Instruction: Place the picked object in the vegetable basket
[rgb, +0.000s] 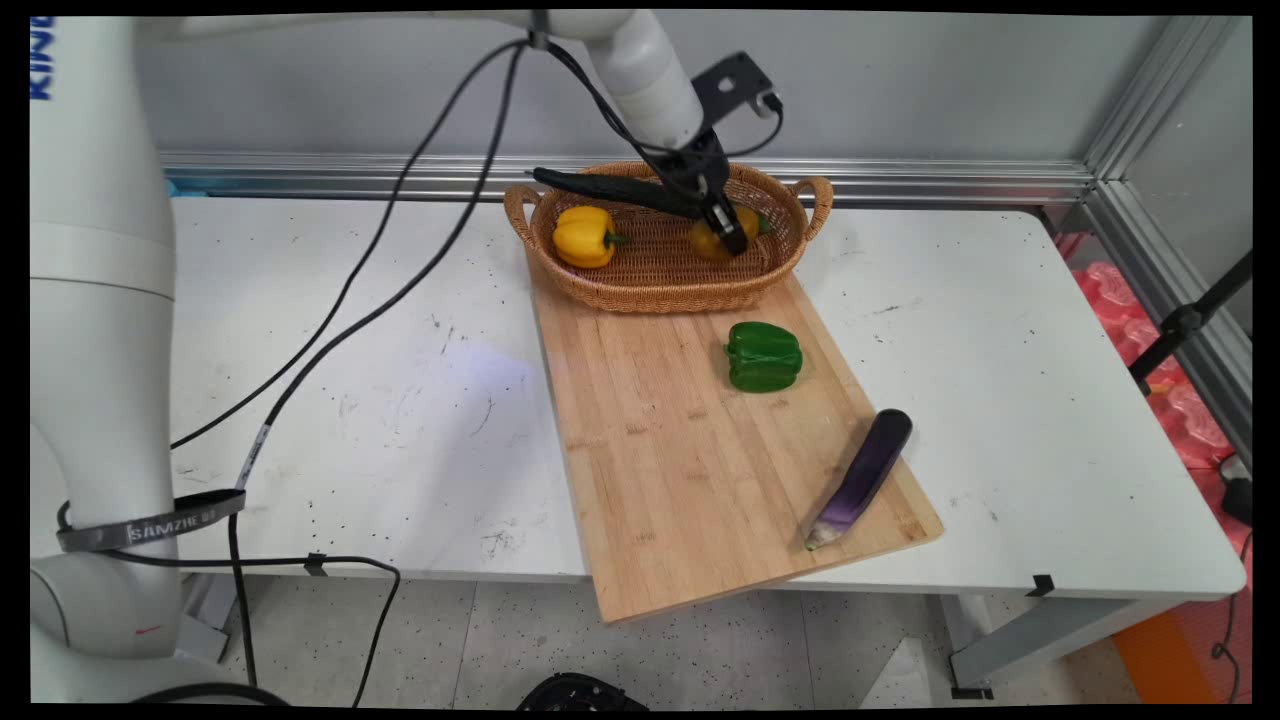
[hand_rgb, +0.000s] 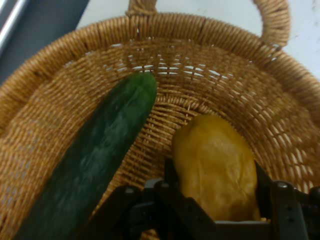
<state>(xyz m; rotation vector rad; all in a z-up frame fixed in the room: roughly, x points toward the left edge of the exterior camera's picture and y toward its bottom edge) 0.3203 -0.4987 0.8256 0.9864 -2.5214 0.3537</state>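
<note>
Between the two black fingers (hand_rgb: 176, 192) sits an orange-yellow pepper (hand_rgb: 216, 165); the fingers stand on either side of it and close against its flanks, one on each side. The gripper (rgb: 735, 240) is lowered into the right half of a woven wicker basket (rgb: 650, 290), and the pepper rests on the basket floor with its long axis running away from the hand. Just beside the pepper lies a dark green cucumber (hand_rgb: 95, 165); in the main view its long axis runs roughly left to right across the basket's back, one end projecting over the left rim. A yellow bell pepper (rgb: 585, 236) lies in the left half of the basket, stem pointing right. The basket stands on the far end of a wooden cutting board (rgb: 680, 470). On the board, a green bell pepper (rgb: 763, 356) lies near the basket. A purple eggplant (rgb: 862, 476) lies along the board's right edge, stem end toward the near side. The board rests on the white desk (rgb: 380, 400).
</note>
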